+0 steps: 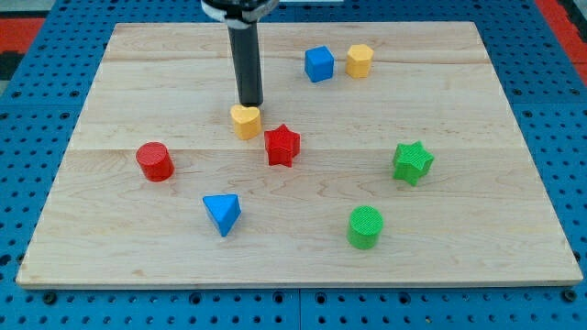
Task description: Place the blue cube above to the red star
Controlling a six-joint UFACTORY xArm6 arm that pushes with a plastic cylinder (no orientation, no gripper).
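While our tip (251, 103) sits just behind the yellow heart-like block (245, 120), touching or nearly touching its top edge, we judge the task's real step has not yet begun, since the blue cube (318, 63) lies well apart, up toward the view's top and to the right of the rod. Going left to right across the worktop (119, 55), we count one red cylinder (154, 160), one blue triangular block (223, 213), then the yellow block under our tip, and just beside it the red star (282, 145). Further right stand the blue cube, a yellow hexagonal block (359, 60) close beside it, one green cylinder (365, 226) near the view's bottom, and one green star (412, 161). That makes eight blocks: two red, two blue, two yellow, two green. Our end effector is a plain rod, so it neither clenches nor releases anything; it only pushes. The next move, as we see it, calls for leaving the yellow block alone, travelling round to the blue cube's far right side, and nudging it leftward and slightly downward until it rests directly above the red star, without disturbing the yellow hexagonal block or knocking the star.
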